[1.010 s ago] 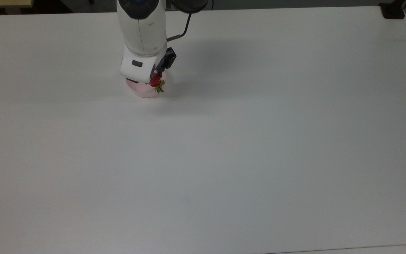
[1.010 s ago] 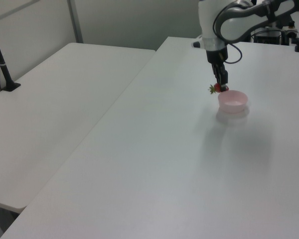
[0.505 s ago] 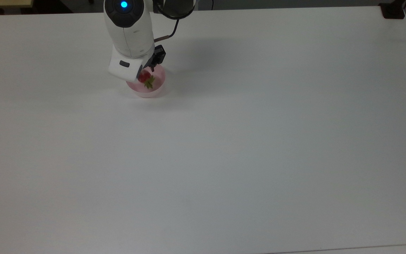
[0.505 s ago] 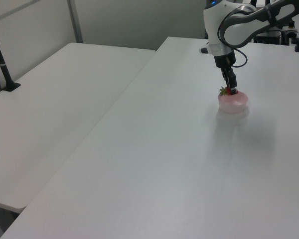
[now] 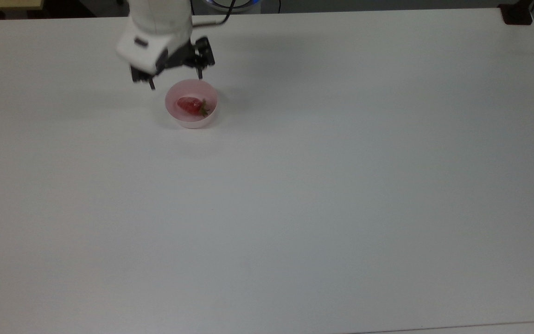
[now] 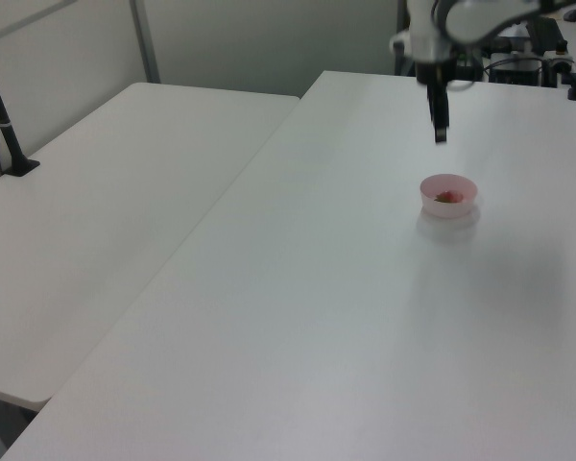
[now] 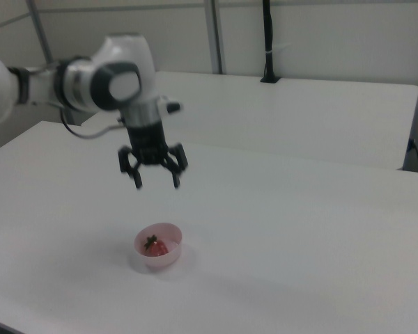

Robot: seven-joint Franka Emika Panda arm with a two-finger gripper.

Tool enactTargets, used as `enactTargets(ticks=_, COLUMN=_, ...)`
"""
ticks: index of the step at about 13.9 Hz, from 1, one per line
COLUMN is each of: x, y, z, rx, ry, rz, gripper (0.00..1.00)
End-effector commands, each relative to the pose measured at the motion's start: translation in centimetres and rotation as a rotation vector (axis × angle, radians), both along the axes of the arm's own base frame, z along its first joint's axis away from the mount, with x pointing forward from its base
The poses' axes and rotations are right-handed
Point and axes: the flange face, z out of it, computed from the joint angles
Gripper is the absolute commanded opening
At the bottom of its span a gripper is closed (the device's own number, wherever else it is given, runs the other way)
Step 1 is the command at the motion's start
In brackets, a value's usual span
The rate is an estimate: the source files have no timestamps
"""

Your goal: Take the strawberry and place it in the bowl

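Red, glossy strawberry [image 5: 192, 105] lies in the pink bowl [image 5: 174, 115]; green-topped.

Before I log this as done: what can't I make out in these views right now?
- Arm above the gripper: cut off by the top view's upper edge.
- Strawberry: mostly hidden by the near rim of the bowl in the left view.
- Finger gap: gripper edge-on in the left view.
- Gripper: slightly blurred in the right view.

A broad white worktop [image 5: 295, 208] stood beside a second white table [image 6: 106, 221], with pale partition walls [image 7: 320, 35] behind, evenly lit.
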Motion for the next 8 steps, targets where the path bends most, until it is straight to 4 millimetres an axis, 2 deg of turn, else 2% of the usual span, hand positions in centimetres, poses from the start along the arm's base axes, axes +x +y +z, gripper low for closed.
enactTargets(ticks=1, x=-2.3, y=2.6, z=8.3, rx=-0.025, ry=-0.029, rz=-0.041, gripper=1.00)
enactTargets(ticks=3, x=-2.4, y=3.5, z=8.6, rx=-0.036, ry=-0.015, rz=-0.047, gripper=1.00)
enactTargets(ticks=4, x=-2.2, y=2.8, z=8.8, rx=-0.031, ry=-0.035, rz=-0.109, gripper=1.00)
enactTargets(ticks=6, x=-1.5, y=2.0, z=10.6, rx=-0.025, ry=-0.135, rz=-0.268, gripper=1.00)
enactTargets(ticks=8, x=-2.0, y=0.6, z=11.8, rx=-0.022, ry=-0.168, rz=-0.349, gripper=1.00)
